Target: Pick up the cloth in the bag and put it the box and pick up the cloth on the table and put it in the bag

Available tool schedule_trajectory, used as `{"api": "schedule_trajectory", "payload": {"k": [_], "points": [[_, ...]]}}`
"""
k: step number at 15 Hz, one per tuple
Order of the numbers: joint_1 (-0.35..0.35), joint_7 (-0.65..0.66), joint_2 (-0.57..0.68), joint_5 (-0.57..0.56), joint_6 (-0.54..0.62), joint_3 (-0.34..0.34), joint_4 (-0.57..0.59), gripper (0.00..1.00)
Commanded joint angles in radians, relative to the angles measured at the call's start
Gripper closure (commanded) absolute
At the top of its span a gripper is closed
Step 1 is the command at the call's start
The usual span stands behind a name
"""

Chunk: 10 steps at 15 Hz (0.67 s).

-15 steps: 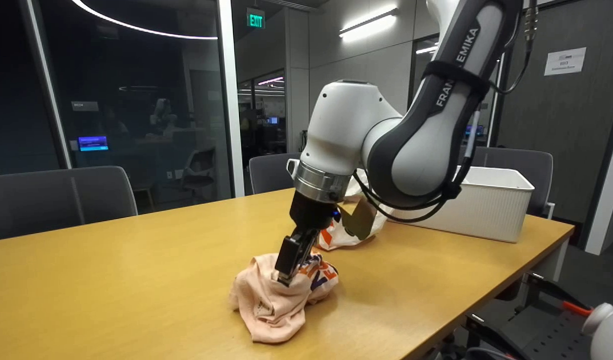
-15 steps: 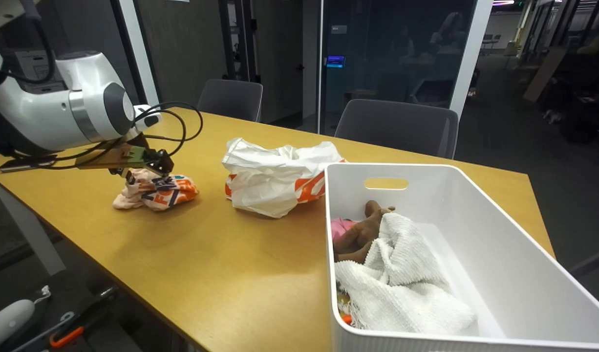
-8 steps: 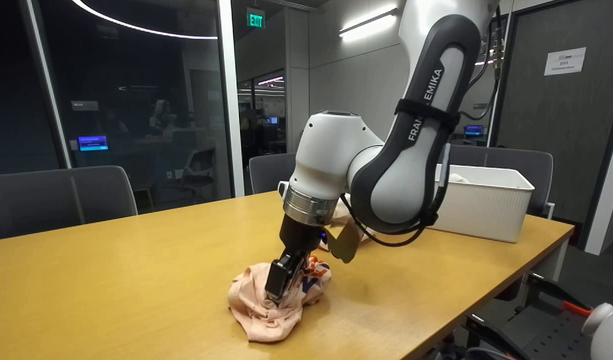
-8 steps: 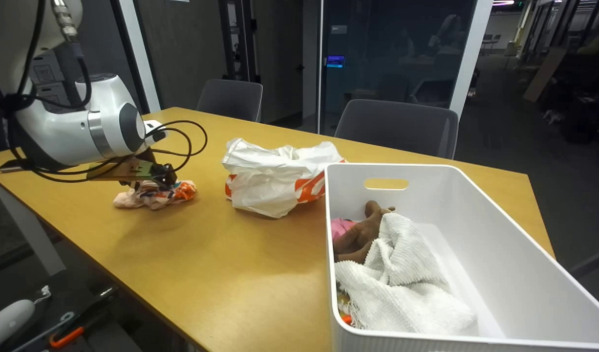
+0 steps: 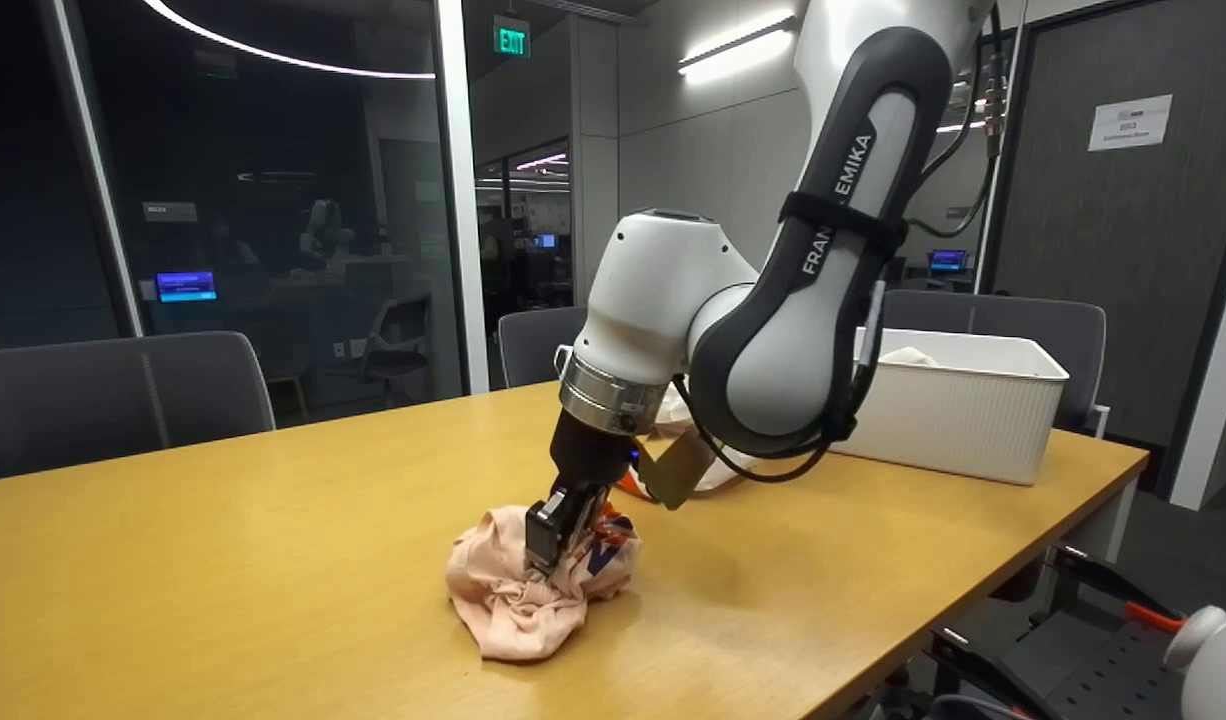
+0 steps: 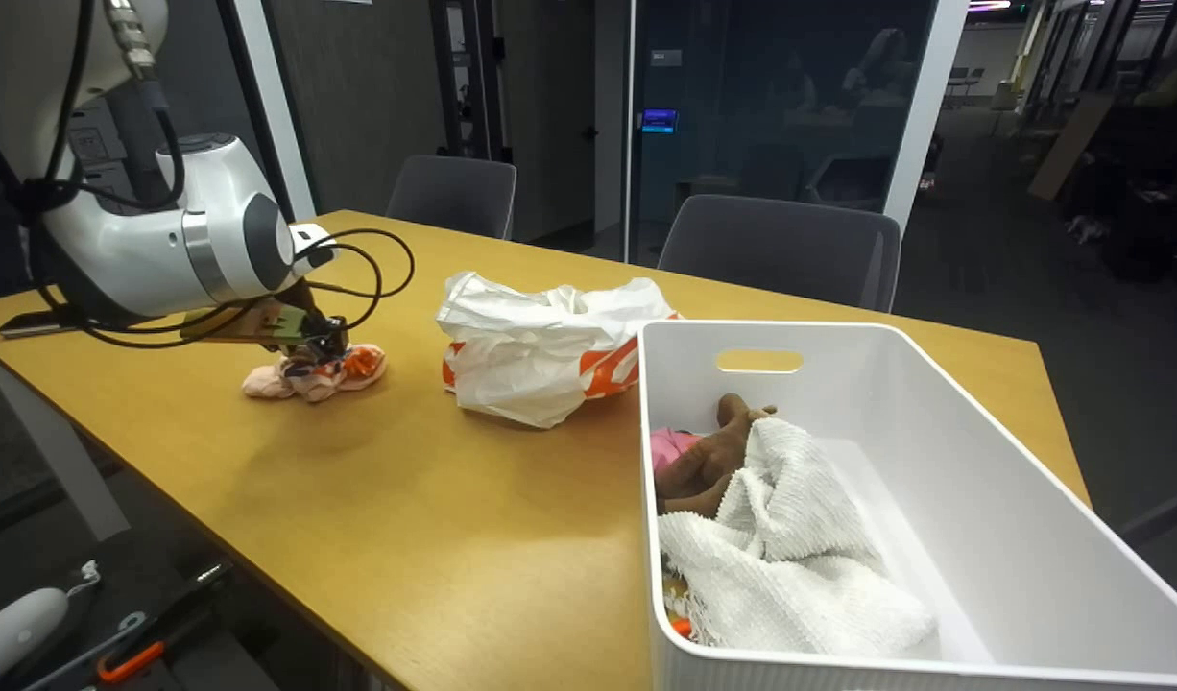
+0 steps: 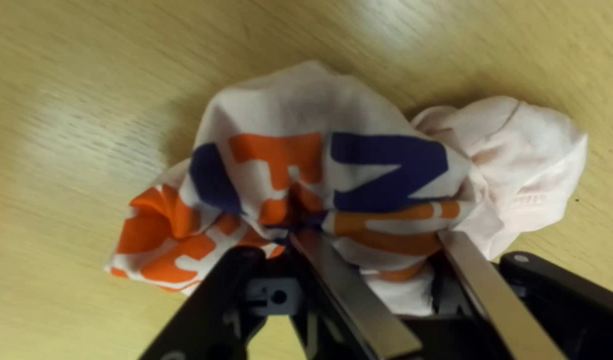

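Note:
A pale pink cloth [image 5: 518, 620] with orange and dark blue print lies bunched on the table. In the wrist view my gripper [image 7: 379, 236] has the printed cloth [image 7: 386, 172] gathered in folds between its metal fingers [image 7: 479, 280], closing on it. From above, the gripper [image 5: 553, 568] reaches tilted into the cloth in both exterior views. A white plastic bag [image 6: 521, 360] with orange print stands on the table, its inside hidden. Beside it is the white box [image 6: 838, 369], in which a white ribbed cloth [image 6: 809, 576] lies. No cloth shows in the bag.
In the box, a brown toy figure [image 6: 708, 465] with something pink lies next to the white cloth. Grey chairs [image 6: 780, 250] line the table's far side. A dark flat object [image 6: 41, 324] rests near the table edge behind the arm.
My gripper has come down onto the pink cloth and its fingers have drawn together, bunching it. The cloth has shifted slightly with the gripper; the bag and box stay put.

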Motion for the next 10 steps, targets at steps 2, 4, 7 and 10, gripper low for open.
{"api": "schedule_trajectory", "payload": {"k": [2, 4, 7, 10], "points": [[0.079, 0.044, -0.055, -0.02, 0.028, -0.116, 0.008, 0.96], [0.149, 0.054, -0.1, -0.044, 0.016, -0.223, 0.031, 0.96], [0.287, 0.095, -0.169, -0.095, -0.001, -0.435, 0.083, 0.95], [0.426, 0.181, -0.219, -0.198, -0.032, -0.67, 0.157, 0.95]]}}
